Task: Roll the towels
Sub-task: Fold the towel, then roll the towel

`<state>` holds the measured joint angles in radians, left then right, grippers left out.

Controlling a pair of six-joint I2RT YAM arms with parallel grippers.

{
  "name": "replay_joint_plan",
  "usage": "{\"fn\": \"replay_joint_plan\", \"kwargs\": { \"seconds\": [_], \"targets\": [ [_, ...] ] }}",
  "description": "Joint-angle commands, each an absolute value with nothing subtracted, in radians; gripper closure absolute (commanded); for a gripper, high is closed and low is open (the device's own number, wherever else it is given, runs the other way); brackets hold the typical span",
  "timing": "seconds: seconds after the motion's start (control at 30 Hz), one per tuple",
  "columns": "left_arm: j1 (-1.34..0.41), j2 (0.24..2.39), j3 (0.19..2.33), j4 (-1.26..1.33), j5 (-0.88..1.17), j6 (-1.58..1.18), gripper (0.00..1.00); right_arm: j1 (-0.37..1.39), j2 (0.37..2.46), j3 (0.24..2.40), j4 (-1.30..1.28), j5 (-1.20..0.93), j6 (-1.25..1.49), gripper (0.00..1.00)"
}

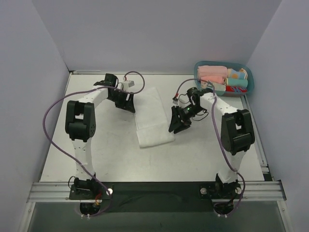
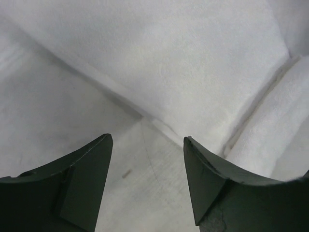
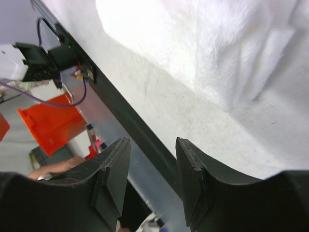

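Note:
A white towel (image 1: pixel 152 116) lies folded flat in a long strip at the table's middle. My left gripper (image 1: pixel 129 104) is open at the towel's far left edge, low over the table. In the left wrist view its fingers (image 2: pixel 87 183) frame bare table, with the towel's edge (image 2: pixel 285 121) to the right. My right gripper (image 1: pixel 178 124) is open and empty just right of the towel's near half. In the right wrist view the towel (image 3: pixel 207 43) fills the top of the frame.
A teal basket (image 1: pixel 247 72) at the back right holds rolled coloured towels. Grey walls close in the table on three sides. A metal rail (image 1: pixel 154 189) runs along the near edge. Cables loop from both arms.

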<state>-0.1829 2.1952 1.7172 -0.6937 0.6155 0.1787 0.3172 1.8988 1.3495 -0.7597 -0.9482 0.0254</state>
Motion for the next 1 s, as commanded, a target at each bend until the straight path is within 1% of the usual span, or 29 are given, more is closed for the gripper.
{"fn": "replay_joint_plan", "kwargs": {
  "seconds": [0.0,0.03,0.1,0.13,0.17,0.23,0.27,0.3,0.4,0.47,0.53,0.67,0.83,0.97],
  "targets": [
    [-0.166,1.905,1.607,-0.671,0.707,0.264,0.28,0.302,1.83,1.469,-0.746,-0.937,0.031,0.57],
    [-0.167,1.858,1.515,-0.648,0.7,0.29,0.27,0.31,1.841,1.521,-0.727,-0.93,0.044,0.57],
    [-0.173,1.73,1.419,-0.585,0.677,0.307,0.23,0.324,1.912,1.583,-0.7,-0.93,0.057,0.57],
    [-0.19,1.695,1.384,-0.575,0.664,0.33,0.2,0.337,1.942,1.609,-0.698,-0.937,0.066,0.58],
    [-0.208,1.662,1.321,-0.569,0.649,0.35,0.2,0.344,1.975,1.653,-0.698,-0.942,0.067,0.59],
    [-0.264,1.579,1.266,-0.566,0.536,0.405,0.2,0.353,2.06,1.681,-0.698,-0.945,0.063,0.6],
    [-0.35,1.554,1.223,-0.554,0.469,0.426,0.2,0.36,2.089,1.699,-0.698,-0.942,0.052,0.61],
    [-0.395,1.517,1.197,-0.543,0.372,0.464,0.2,0.362,2.138,1.704,-0.699,-0.943,0.049,0.64],
    [-0.567,1.471,1.114,-0.48,0.203,0.521,0.2,0.37,2.199,1.697,-0.698,-0.907,0.025,0.68],
    [-0.633,1.48,1.088,-0.456,0.161,0.548,0.2,0.374,2.22,1.678,-0.675,-0.867,0.021,0.71],
    [-0.71,1.502,1.068,-0.445,0.118,0.575,0.2,0.379,2.25,1.649,-0.635,-0.78,0.047,0.74],
    [-0.817,1.581,1.057,-0.408,0.034,0.587,0.22,0.379,2.292,1.641,-0.614,-0.724,0.09,0.79],
    [-0.897,1.614,0.999,-0.338,-0.028,0.632,0.23,0.382,2.25,1.588,-0.58,-0.696,0.127,0.79],
    [-0.92,1.641,0.96,-0.311,-0.044,0.644,0.24,0.385,2.24,1.559,-0.569,-0.69,0.147,0.78]
  ]
}}
